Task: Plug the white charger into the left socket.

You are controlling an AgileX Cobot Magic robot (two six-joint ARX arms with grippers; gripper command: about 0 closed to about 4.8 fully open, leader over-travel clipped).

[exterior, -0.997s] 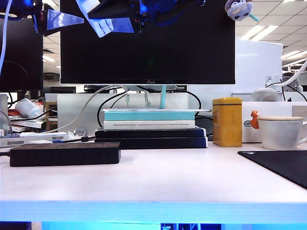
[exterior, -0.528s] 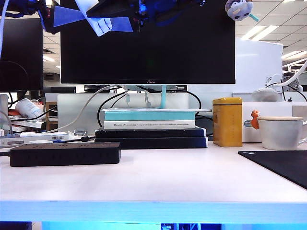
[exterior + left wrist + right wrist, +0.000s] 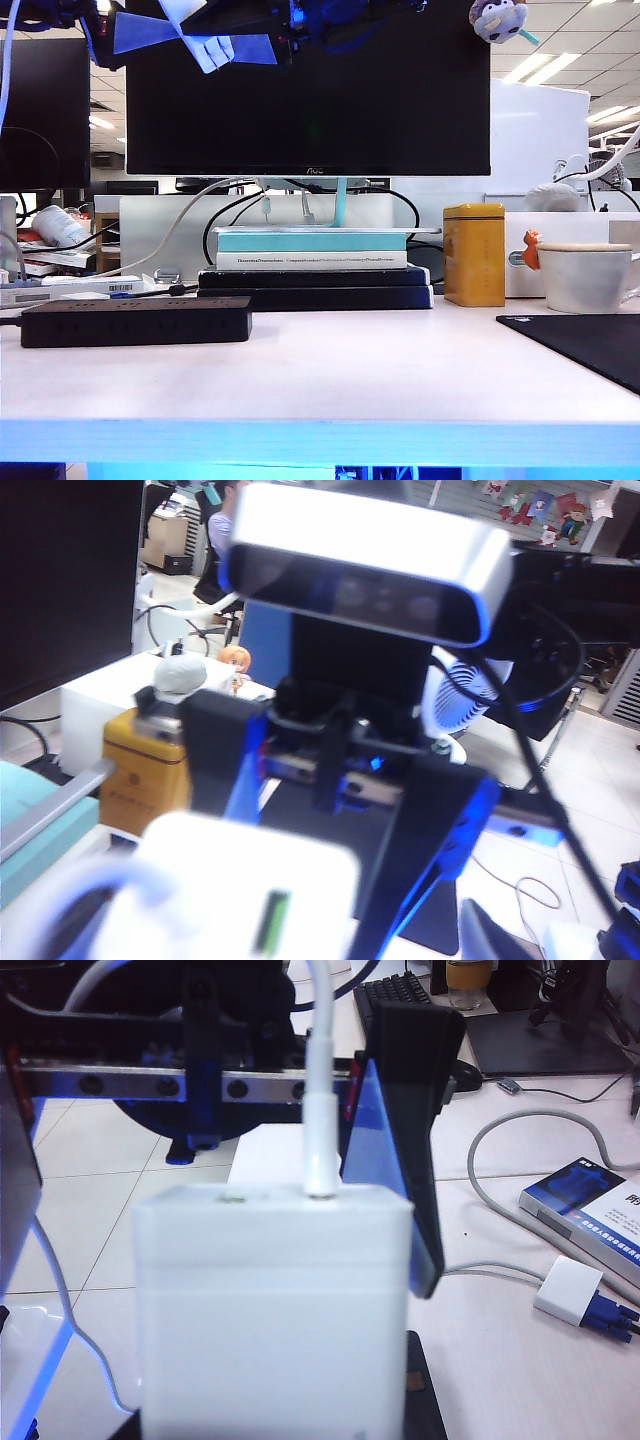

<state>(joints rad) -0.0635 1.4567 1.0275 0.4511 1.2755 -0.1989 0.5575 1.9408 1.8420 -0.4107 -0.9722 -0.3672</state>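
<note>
Table (image 3: pixel 330 380) holds 1 power strip (image 3: pixel 135 321), 1 cup (image 3: pixel 585 277).

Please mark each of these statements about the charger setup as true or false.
1. The right gripper holds the white charger high above the table. True.
2. The charger is plugged into the black power strip. False: the strip lies on the table at the left of the exterior view, and no plug stands in it.
3. The left gripper is shut on the charger's cable. False: it is open, up beside the charger at the exterior view's upper left.
4. A yellow tin stands between the book stack and the white cup. True.
</note>
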